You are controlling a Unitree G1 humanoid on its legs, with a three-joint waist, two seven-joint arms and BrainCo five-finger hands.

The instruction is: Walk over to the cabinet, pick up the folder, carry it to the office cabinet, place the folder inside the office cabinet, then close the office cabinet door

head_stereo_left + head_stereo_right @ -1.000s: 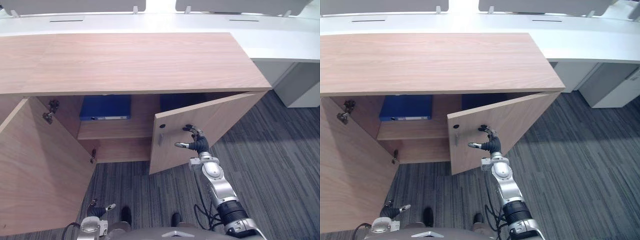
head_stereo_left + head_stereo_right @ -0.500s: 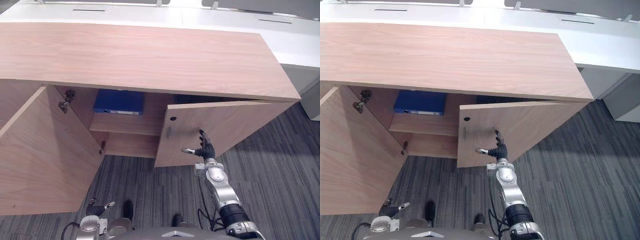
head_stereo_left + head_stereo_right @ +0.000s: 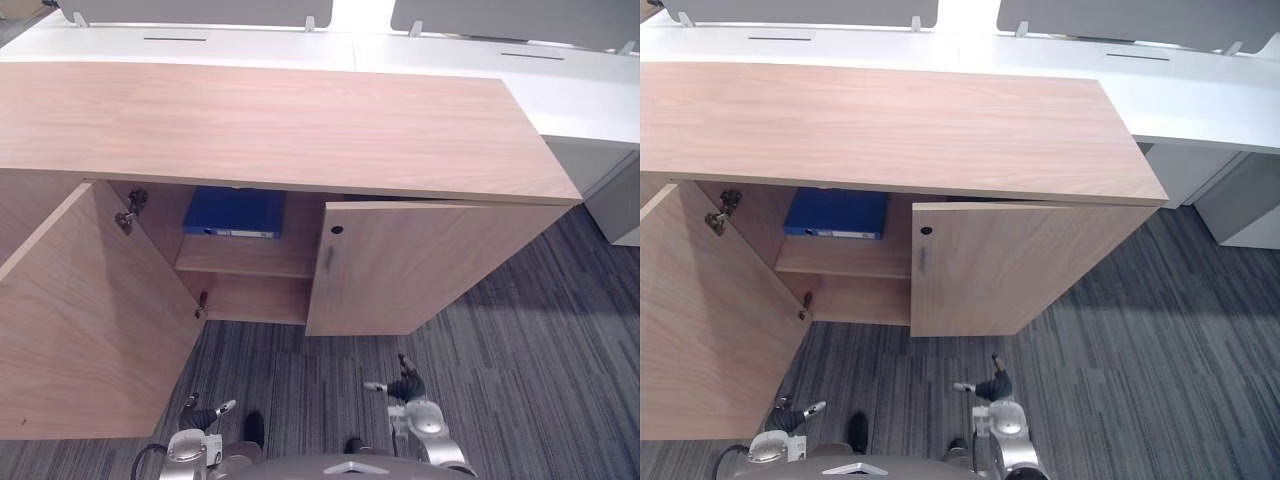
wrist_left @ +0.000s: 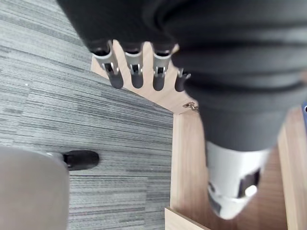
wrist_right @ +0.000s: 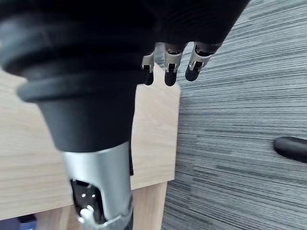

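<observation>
Folder: we see the blue folder [image 3: 235, 212] lying flat on the upper shelf [image 3: 250, 264] in the left half of the office cabinet [image 3: 300, 120], toward the back, so we judge the placing done.
Right door: the right door [image 3: 420, 265] is swung to, shut or very nearly. A thin dark line shows along its top edge, and we cannot tell if it sits flush. Its small handle [image 3: 329, 257] faces us.
Left door: the left door [image 3: 90, 320] stands wide open, swung out toward the near left, with a hinge [image 3: 128, 208] bare at the cabinet wall.
Left to do: as we read it, only closing is left; the left door wants pushing home and the right one perhaps a last press.
Right hand: our right hand [image 3: 405, 388] hangs low at the near side, well apart from the right door, fingers loose and spread with the thumb out, holding nothing.
Left hand: our left hand [image 3: 200, 415] is low at the near left, near the open door's lower edge, fingers relaxed and empty.
Surface: the cabinet is pale wood grain with a broad bare top.
Room: striped grey carpet [image 3: 540, 350] covers the floor. A long white counter [image 3: 590, 90] runs behind the cabinet, and grey screens [image 3: 200, 12] stand along its far edge.
</observation>
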